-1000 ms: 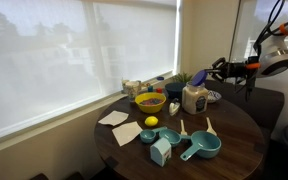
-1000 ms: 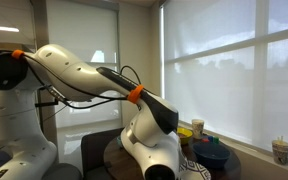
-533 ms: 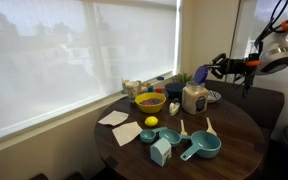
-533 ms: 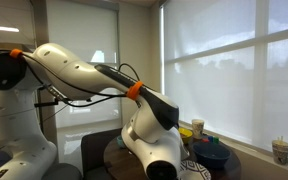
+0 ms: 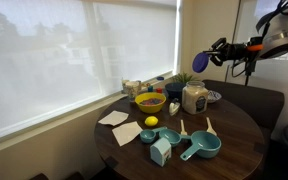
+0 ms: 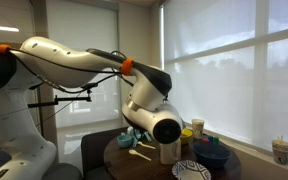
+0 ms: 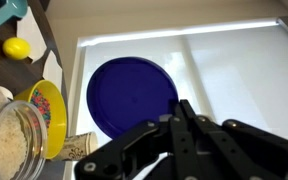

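Gripper (image 5: 211,55) clenched on the rim of the round dark-blue flat lid (image 5: 200,62). Both are higher than a second ago, when they were at the mouth of the clear glass jar (image 5: 194,98). The lid now hangs well above the dark round counter (image 5: 234,135), against the white window blind (image 7: 234,70).

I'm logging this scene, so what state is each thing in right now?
End effector: shut on the edge of the blue lid.
Blue lid: held up, clear of the table.
Jar: upright, holding pale grains.
Yellow bowl: upright on the table.
Lemon: lying loose on the table.
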{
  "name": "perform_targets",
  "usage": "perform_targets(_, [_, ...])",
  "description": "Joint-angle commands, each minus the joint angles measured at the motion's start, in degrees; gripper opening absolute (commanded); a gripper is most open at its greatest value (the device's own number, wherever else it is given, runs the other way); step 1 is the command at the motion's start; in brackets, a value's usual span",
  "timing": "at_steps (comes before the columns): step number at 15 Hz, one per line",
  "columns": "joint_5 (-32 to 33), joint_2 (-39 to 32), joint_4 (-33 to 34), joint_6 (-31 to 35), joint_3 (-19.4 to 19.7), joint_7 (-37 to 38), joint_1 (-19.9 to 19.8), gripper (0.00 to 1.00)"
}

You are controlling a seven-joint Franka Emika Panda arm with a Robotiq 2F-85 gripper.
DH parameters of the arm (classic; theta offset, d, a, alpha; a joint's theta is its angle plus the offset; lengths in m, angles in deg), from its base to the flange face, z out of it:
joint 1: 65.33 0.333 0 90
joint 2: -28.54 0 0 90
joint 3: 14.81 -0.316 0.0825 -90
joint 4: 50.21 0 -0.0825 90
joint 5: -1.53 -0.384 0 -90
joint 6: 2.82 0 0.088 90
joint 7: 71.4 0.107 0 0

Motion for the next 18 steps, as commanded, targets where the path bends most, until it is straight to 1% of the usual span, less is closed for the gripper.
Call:
perform_targets(1, [10.13, 3.55, 3.67, 1.01, -2.5, 10.1, 0.44, 0.01])
perform_targets(5, [21.86, 5.74, 7.2, -0.3, -4.51, 18.22, 0.74, 0.01])
perform_targets(9, [33.46, 6.62, 9.27, -2.72, -5.73, 23.31, 1.53, 0.01])
perform_targets(13, [44.97, 6.64, 11.02, -6.19, -6.5, 26.59, 2.52, 0.01])
perform_targets(18, [58.31, 5.85, 12.63, -12.03, -7.03, 28.3, 3.89, 0.01])
